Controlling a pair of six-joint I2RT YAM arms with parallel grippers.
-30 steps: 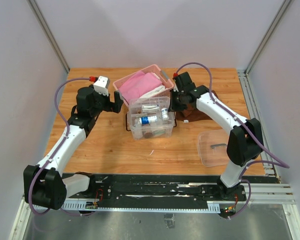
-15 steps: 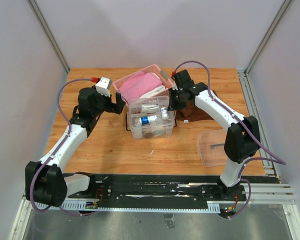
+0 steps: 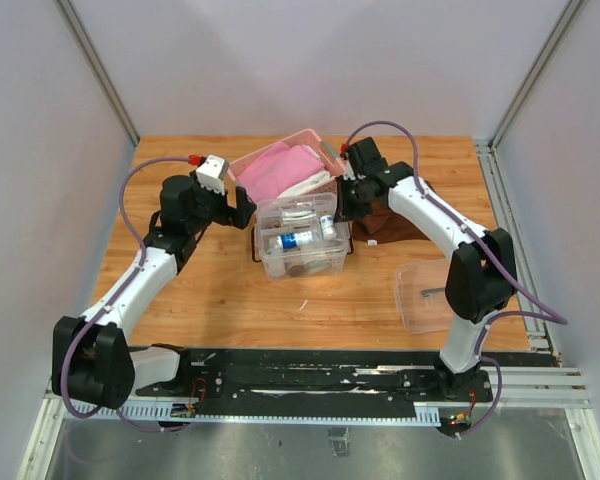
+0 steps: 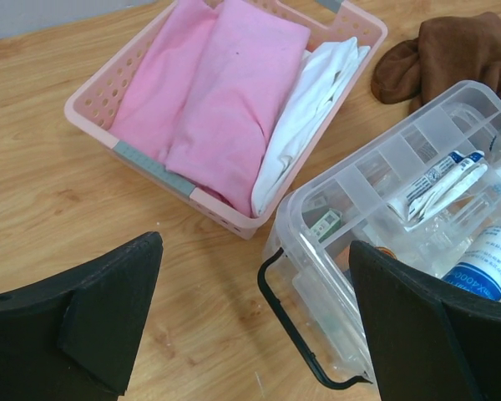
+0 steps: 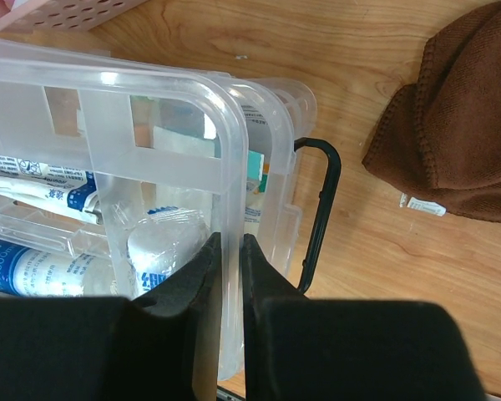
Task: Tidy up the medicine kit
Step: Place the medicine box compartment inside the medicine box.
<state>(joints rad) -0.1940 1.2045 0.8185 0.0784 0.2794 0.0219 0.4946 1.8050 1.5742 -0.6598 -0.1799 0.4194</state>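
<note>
Near the bench's (image 3: 210, 290) middle, just beside the pink basket (image 4: 150, 163), the medicine kit (image 3: 300, 238) has the right claw (image 5: 228, 251) clamped on its tray (image 5: 150, 109) rim while the left claw (image 4: 255, 284) gapes beside it (holding nothing), so a one-sided lift could tip it and spill bottles (image 5: 25, 271).

Open clear medicine kit (image 3: 302, 262) holds divided tray (image 5: 150, 90); lid (image 3: 426, 297) lies apart.
</note>
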